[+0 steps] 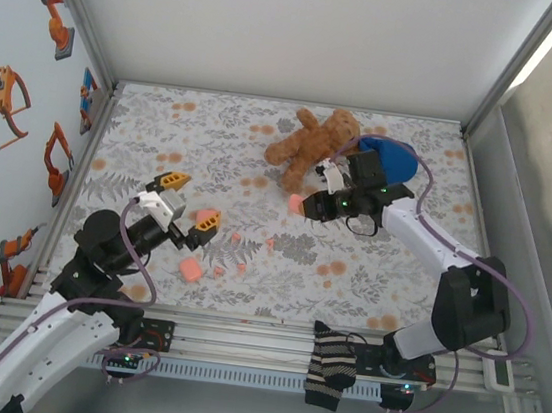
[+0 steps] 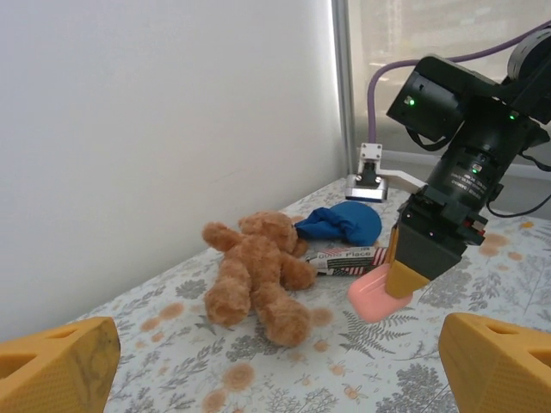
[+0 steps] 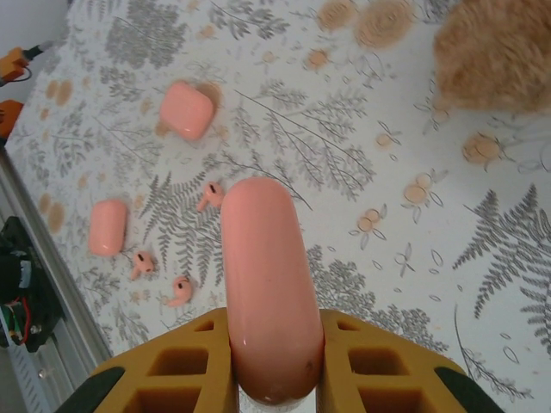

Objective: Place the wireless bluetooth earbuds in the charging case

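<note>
The small pink earbuds [image 3: 209, 197] lie loose on the flowered cloth on the near side of the teddy bear [image 1: 308, 148], toward the left arm. They are well apart from the right claw [image 1: 307, 202] and between it and the left claw [image 1: 189, 202]; no claw touches them. From the right wrist three of them show, each lying flat on its side. Their short stems do not seem to agree in direction, but they are too small to tell surely. Two more pink cases [image 3: 186, 110] rest on the cloth near them, further from the bear. The right claw is closed on a pink charging case [image 3: 263, 258], pressed between its two yellow fingers. The long axis of the case runs straight out from the fingers, and its rounded end points toward the left arm. The right arm reaches from its base, bends at the elbow and brings the claw just beside the legs of the bear. The left arm is folded up at its base; its claw stands wide open, holds nothing, and faces the bear.
</note>
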Available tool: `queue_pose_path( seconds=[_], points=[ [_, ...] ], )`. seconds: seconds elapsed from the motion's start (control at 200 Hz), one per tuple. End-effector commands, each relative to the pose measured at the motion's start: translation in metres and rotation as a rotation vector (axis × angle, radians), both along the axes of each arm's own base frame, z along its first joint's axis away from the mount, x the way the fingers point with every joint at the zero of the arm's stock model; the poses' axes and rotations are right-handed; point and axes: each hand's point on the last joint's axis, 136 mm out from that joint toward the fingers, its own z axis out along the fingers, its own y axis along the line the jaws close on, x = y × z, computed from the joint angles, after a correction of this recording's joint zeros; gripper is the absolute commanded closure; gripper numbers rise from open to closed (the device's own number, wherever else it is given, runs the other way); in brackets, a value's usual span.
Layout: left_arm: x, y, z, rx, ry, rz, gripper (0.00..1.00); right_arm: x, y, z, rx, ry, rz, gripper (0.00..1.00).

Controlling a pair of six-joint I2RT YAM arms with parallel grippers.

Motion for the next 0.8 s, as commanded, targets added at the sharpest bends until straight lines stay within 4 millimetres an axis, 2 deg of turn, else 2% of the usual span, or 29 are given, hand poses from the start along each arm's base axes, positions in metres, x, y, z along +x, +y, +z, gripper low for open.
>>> queue_pose_path(
  seconds=[0.0, 0.125, 0.366, 0.686, 0.796],
  points=[
    [0.000, 0.012, 0.004, 0.030, -0.018, 0.055, 0.05, 0.006, -0.008, -0.020, -0.028, 0.040, -0.037, 0.98],
    [-0.002, 0.017, 0.004, 0.041, -0.023, 0.076, 0.05, 0.010, -0.015, -0.046, -0.071, 0.093, -0.053, 0.97],
    [-0.004, 0.023, 0.004, 0.067, -0.032, 0.099, 0.04, 0.018, -0.018, -0.074, -0.097, 0.155, -0.070, 0.97],
    [-0.004, 0.021, 0.001, 0.068, -0.022, 0.087, 0.03, 0.022, -0.019, -0.096, -0.117, 0.191, -0.069, 0.97],
    [-0.004, 0.020, 0.002, 0.067, -0.022, 0.084, 0.03, 0.021, -0.021, -0.102, -0.122, 0.204, -0.075, 0.92]
  ],
)
